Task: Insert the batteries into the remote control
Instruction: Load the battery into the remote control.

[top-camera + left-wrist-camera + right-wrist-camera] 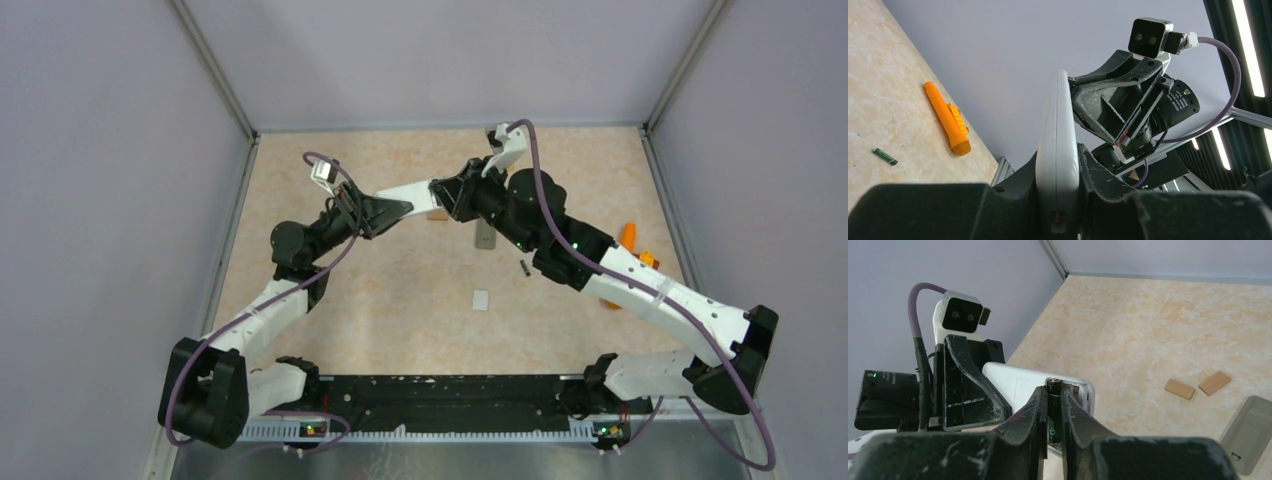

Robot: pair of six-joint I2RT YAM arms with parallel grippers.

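Observation:
My left gripper (388, 210) is shut on a white remote (412, 195) and holds it edge-up above the table; in the left wrist view the remote (1057, 140) stands between the jaws. My right gripper (1053, 397) is shut on a blackish-green battery (1053, 412), whose tip sits at the remote's open battery compartment (1074, 386). In the top view the right gripper (455, 193) meets the remote's far end. A second battery (523, 267) lies loose on the table and also shows in the left wrist view (885, 156).
A grey remote (485, 235) lies on the table under the right arm and shows in the right wrist view (1250, 432). Two brown blocks (1179, 389) lie near it. An orange flashlight (945, 117) lies by the right wall. A small white cover (480, 300) lies mid-table.

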